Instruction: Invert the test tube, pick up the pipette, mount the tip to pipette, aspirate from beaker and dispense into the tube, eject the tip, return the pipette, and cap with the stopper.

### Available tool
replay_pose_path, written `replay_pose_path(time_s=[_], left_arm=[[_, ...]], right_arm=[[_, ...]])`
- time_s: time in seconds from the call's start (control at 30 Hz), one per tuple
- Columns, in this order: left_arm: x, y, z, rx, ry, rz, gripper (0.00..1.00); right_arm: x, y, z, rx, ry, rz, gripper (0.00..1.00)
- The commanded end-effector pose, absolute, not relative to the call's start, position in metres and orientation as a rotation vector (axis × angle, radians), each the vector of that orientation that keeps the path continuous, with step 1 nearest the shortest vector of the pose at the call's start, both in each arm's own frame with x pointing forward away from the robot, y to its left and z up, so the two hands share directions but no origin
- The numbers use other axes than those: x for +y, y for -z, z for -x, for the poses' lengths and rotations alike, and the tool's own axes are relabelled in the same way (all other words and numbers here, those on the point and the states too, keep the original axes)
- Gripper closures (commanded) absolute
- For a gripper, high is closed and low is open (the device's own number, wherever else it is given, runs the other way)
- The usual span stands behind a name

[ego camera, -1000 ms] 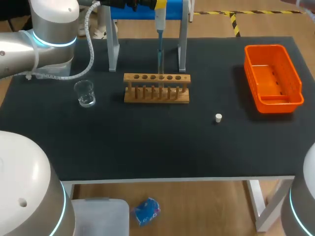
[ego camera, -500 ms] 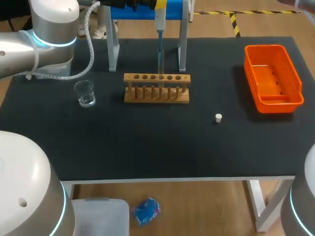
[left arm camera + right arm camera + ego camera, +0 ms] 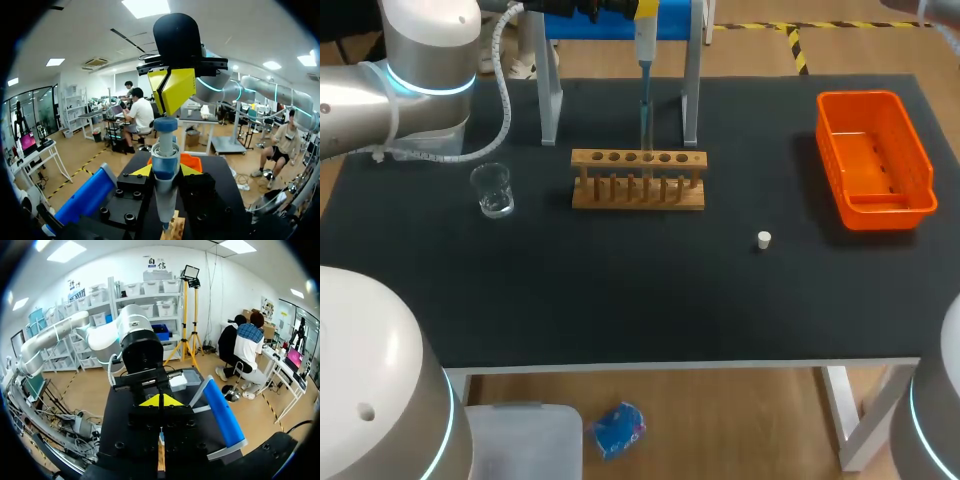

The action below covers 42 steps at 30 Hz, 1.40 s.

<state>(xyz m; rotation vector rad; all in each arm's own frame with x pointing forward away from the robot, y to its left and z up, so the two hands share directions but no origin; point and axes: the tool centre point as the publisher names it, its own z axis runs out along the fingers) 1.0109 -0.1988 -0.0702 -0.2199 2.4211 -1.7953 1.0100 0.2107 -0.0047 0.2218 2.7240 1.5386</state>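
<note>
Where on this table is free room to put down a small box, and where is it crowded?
The whole front strip, nearer than the stopper, is bare. Also free: between the rack and the orange basket. Crowded: around the rack, with the pipette above it and the beaker beside.

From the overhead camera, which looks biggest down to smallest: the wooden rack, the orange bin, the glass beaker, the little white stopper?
1. orange bin
2. wooden rack
3. glass beaker
4. white stopper
All sit at similar depth on the table, so nearness hardly skews this order.
</note>
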Motion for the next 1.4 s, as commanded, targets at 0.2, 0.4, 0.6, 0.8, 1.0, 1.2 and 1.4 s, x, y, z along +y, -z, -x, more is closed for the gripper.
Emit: replay_pose_path(time_s=[0.2, 0.4, 0.6, 0.8, 1.0, 1.2, 1.4], left_arm=[[-0.199, 0.069, -1.009, 2.419, 1.793, 0.224, 1.00], [-0.199, 0.069, -1.009, 2.419, 1.793, 0.224, 1.00], [-0.199, 0.069, -1.009, 2.419, 1.793, 0.224, 1.00], [-0.199, 0.069, -1.009, 2.419, 1.793, 0.224, 1.00], [-0.199, 0.069, -1.009, 2.419, 1.793, 0.224, 1.00], [-0.199, 0.069, -1.009, 2.419, 1.793, 0.224, 1.00], [-0.199, 0.069, -1.009, 2.419, 1.793, 0.224, 1.00]], right_arm=[[0.211, 0.007, -1.012, 2.743, -1.529, -0.219, 1.00], [0.211, 0.009, -1.012, 2.751, -1.527, -0.221, 1.00], [0.210, 0.014, -1.011, 2.761, -1.528, -0.219, 1.00], [0.210, 0.016, -1.010, 2.767, -1.524, -0.218, 1.00], [0.210, 0.018, -1.010, 2.772, -1.522, -0.220, 1.00], [0.210, 0.023, -1.009, 2.779, -1.522, -0.231, 1.00], [0.210, 0.028, -1.008, 2.789, -1.523, -0.241, 1.00]])
